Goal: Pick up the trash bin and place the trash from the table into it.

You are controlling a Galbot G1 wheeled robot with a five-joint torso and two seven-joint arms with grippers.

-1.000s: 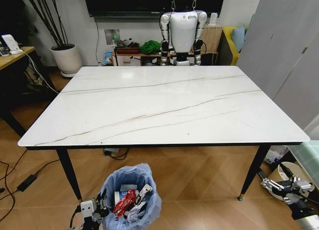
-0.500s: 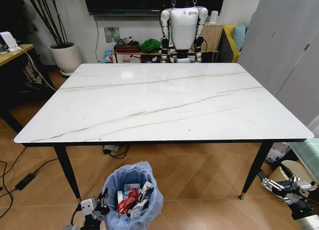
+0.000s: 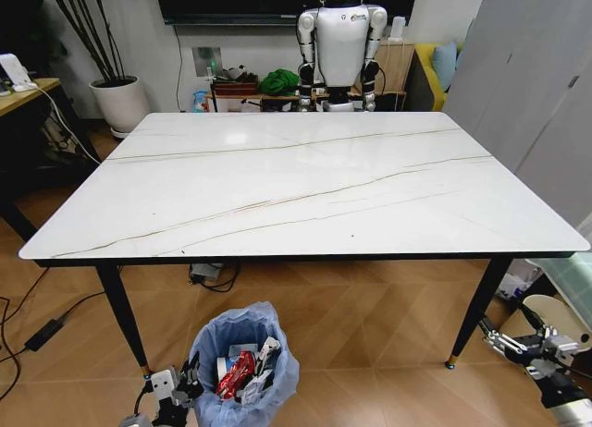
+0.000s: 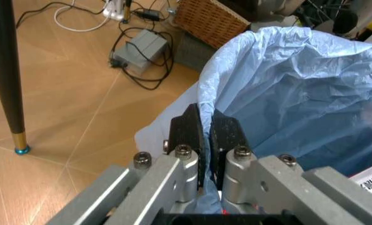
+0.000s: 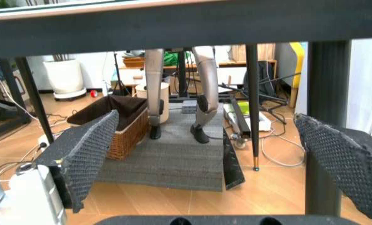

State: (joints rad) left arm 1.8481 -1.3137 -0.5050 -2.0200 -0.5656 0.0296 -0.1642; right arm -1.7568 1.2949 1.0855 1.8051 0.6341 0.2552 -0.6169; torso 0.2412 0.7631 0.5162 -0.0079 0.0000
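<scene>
Several pieces of trash [image 3: 242,372], a red wrapper and white scraps among them, lie inside the trash bin [image 3: 243,364], which sits low by the floor just in front of the table [image 3: 296,182], near its front left leg. The left gripper [image 4: 206,133] has its fingers pinched together on the bag-lined rim. Since the marble top looks bare, I judge the collecting essentially done. The right gripper [image 5: 211,154] hangs low beside the front right leg, spread wide and holding nothing. Much of the litter is buried in the bag, so a full count is impossible.
</scene>
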